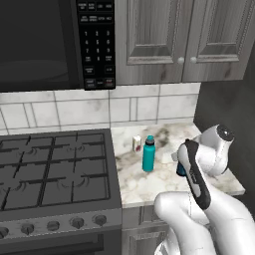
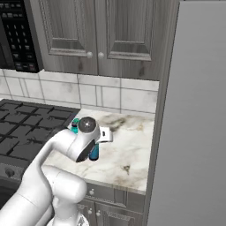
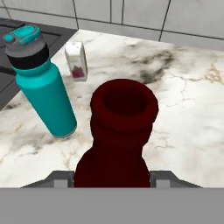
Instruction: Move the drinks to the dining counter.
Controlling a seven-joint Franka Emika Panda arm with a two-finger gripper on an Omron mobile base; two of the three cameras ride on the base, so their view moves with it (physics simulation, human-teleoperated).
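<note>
Bottle (image 3: 119, 135), brown-red, is stood upright on the marble worktop (image 3: 192, 109), neck toward the camera, clamped between the gripper (image 3: 111, 177) fingers; the teal water bottle (image 3: 43, 85) is seen beside.

teal bottle (image 3: 43, 83) upright, pale can (image 3: 76, 60) behind

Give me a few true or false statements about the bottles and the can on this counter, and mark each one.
1. The teal bottle stands upright on the marble counter. True.
2. The small can lies on its side. False: it stands upright, behind the teal bottle.
3. The dark red bottle sits between the gripper's fingers. True.
4. The teal bottle rests on the stove. False: it is on the counter beside the stove.
5. The dark red bottle's mouth is capped. False: its mouth is open.
</note>
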